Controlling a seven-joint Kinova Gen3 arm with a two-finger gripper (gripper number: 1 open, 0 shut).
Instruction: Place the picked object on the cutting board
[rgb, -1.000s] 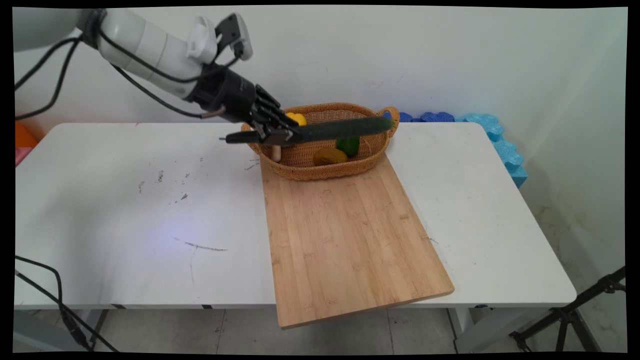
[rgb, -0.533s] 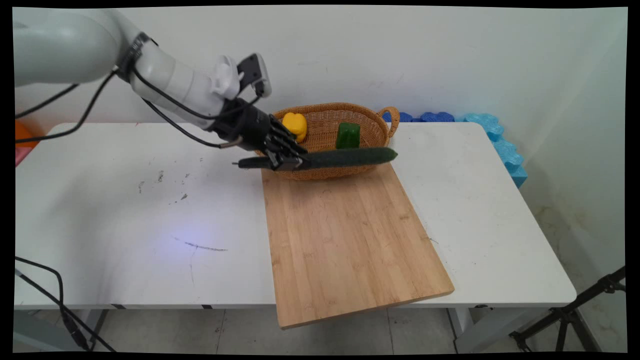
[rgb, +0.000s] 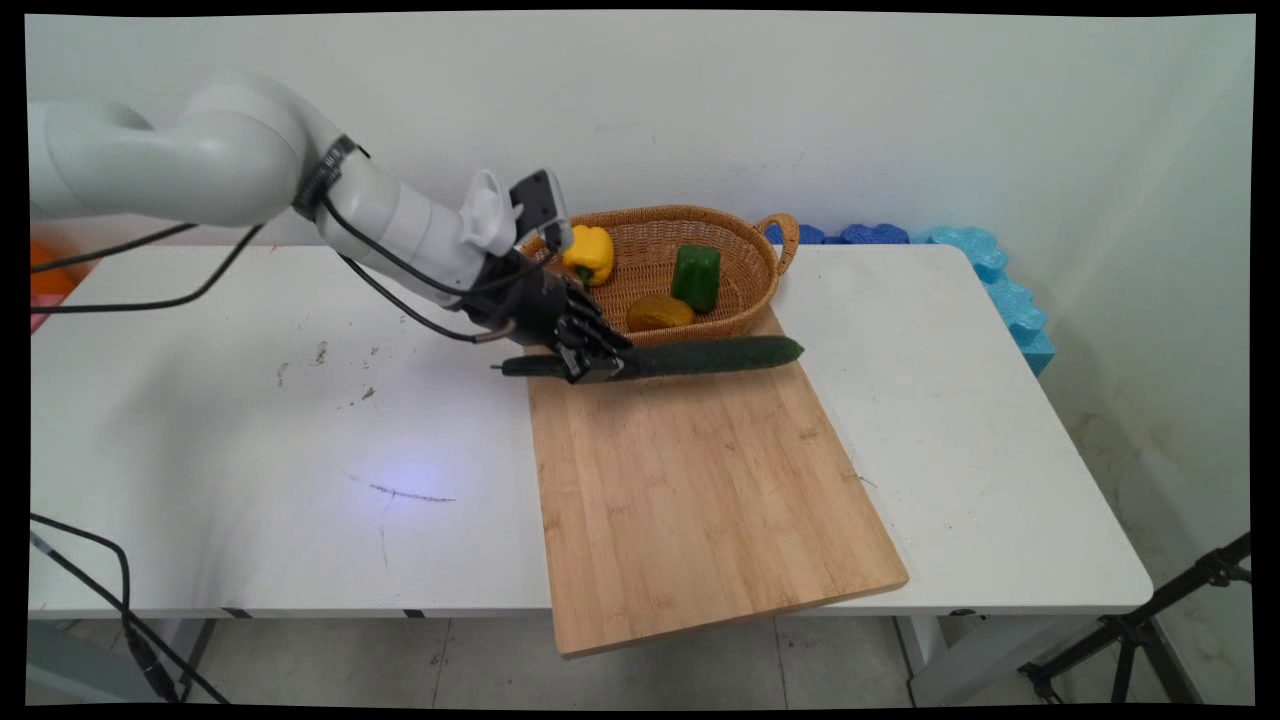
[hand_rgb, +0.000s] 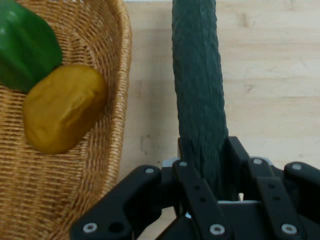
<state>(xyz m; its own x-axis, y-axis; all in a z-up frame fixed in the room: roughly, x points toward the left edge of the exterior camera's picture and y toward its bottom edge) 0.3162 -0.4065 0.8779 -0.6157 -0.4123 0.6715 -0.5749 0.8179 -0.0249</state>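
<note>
At the far end of the cutting board (rgb: 690, 470), just in front of the basket (rgb: 745, 300), your gripper (rgb: 596, 366) is clamped on a long dark cucumber (rgb: 700, 357), gripping it near its left end so most of its length reaches right across the board's far edge. You can't tell from the main view whether the cucumber touches the wood or hangs just above it. Beside it the basket holds a yellow pepper (rgb: 590, 252), a green pepper (rgb: 696, 276) and a brownish-yellow potato (rgb: 659, 313) (all close to the gripper, none touching it). The basket's near wall stands right behind the cucumber; the table (rgb: 250, 420) to the left is bare apart from scuff marks.

Compared with half a second ago, the cucumber has come lower and nearer you: it then crossed the basket's front, and now sits clear of it over the board.

Your hand view shows the fingers (hand_rgb: 197, 192) pressed on either side of the cucumber (hand_rgb: 199, 95), with the potato (hand_rgb: 62, 107) and green pepper (hand_rgb: 25, 45) inside the basket wall (hand_rgb: 120, 115) alongside. The yellow pepper appears only in the main view.
</note>
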